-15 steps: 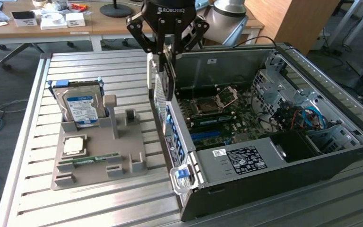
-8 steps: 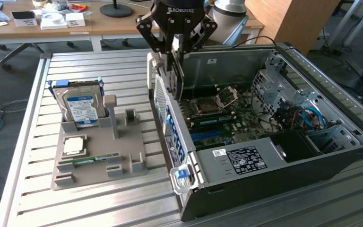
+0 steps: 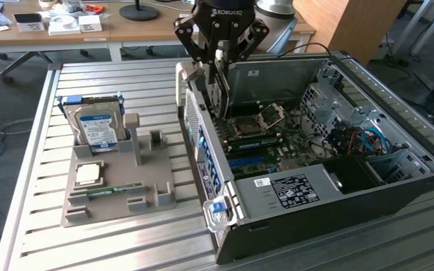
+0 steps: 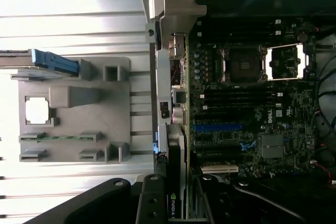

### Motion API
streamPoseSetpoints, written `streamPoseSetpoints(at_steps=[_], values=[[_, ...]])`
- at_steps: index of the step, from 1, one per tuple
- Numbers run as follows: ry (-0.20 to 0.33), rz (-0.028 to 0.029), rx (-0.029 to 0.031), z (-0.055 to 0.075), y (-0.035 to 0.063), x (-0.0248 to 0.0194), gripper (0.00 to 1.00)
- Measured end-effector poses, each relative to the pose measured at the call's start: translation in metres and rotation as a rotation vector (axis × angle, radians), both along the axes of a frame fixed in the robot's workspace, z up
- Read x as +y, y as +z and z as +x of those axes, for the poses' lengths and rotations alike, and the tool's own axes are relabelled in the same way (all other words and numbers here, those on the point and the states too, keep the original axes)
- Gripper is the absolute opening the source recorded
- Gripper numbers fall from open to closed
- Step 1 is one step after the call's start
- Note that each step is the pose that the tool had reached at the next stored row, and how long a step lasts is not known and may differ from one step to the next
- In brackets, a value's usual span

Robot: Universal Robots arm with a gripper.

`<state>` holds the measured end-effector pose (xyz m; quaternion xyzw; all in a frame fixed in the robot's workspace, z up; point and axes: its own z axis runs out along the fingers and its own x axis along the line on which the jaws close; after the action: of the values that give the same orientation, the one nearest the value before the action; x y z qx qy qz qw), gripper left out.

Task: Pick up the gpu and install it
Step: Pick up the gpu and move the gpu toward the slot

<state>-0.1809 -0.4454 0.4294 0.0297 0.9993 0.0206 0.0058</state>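
We see the tool (image 3: 218, 58) hanging over the open computer case (image 3: 398, 186), which lies on its side on the slatted metal tabletop (image 3: 111, 79). Its 2 fingers are drawn in narrowly and clamp the gpu (image 4: 177, 182) between them, gripping the card by its upper edge. The gpu stands on edge, its dark board pointing down toward the motherboard (image 3: 277, 141) and its pale metal bracket lying just beside the case's rear wall (image 3: 194, 130). In the exterior view the card's lower edge is still well above the motherboard, and it touches no slot.

Toward the exterior view's left of the case, a grey holder (image 3: 119, 206) rests on the tabletop. A hard drive (image 3: 96, 127) with a blue-white label stands upright in it, with a square processor chip (image 3: 89, 174) and a narrow green RAM stick (image 3: 115, 189) lying nearer the camera.
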Motion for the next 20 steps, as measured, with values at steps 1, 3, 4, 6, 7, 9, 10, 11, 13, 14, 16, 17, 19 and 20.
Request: streamPoseSetpoints(at_steps=[1, 3, 4, 6, 7, 9, 10, 11, 13, 14, 16, 17, 19, 20], values=[[0.000, 0.0000, 0.0000, 0.002, 0.0000, 0.0001, 0.27], [0.000, 0.0000, 0.0000, 0.005, 0.0000, 0.0002, 0.27], [0.000, 0.0000, 0.0000, 0.007, 0.0000, 0.0003, 0.27], [0.000, 0.0000, 0.0000, 0.010, 0.0000, 0.0004, 0.27], [0.000, 0.0000, 0.0000, 0.011, -0.0001, 0.0005, 0.27], [0.000, 0.0001, -0.0001, 0.014, -0.0001, 0.0006, 0.27], [0.000, 0.0000, 0.0000, 0.015, -0.0001, 0.0007, 0.27], [0.000, 0.0000, 0.0000, 0.016, -0.0001, 0.0008, 0.27], [0.000, 0.0000, 0.0000, 0.018, -0.0001, 0.0010, 0.27], [0.000, 0.0000, -0.0001, 0.019, -0.0001, 0.0010, 0.27], [0.000, 0.0001, -0.0001, 0.021, -0.0001, 0.0013, 0.27], [0.000, 0.0000, -0.0001, 0.022, -0.0001, 0.0013, 0.27], [0.000, 0.0000, -0.0001, 0.024, -0.0001, 0.0015, 0.27], [0.000, 0.0000, 0.0000, 0.025, -0.0001, 0.0016, 0.27]])
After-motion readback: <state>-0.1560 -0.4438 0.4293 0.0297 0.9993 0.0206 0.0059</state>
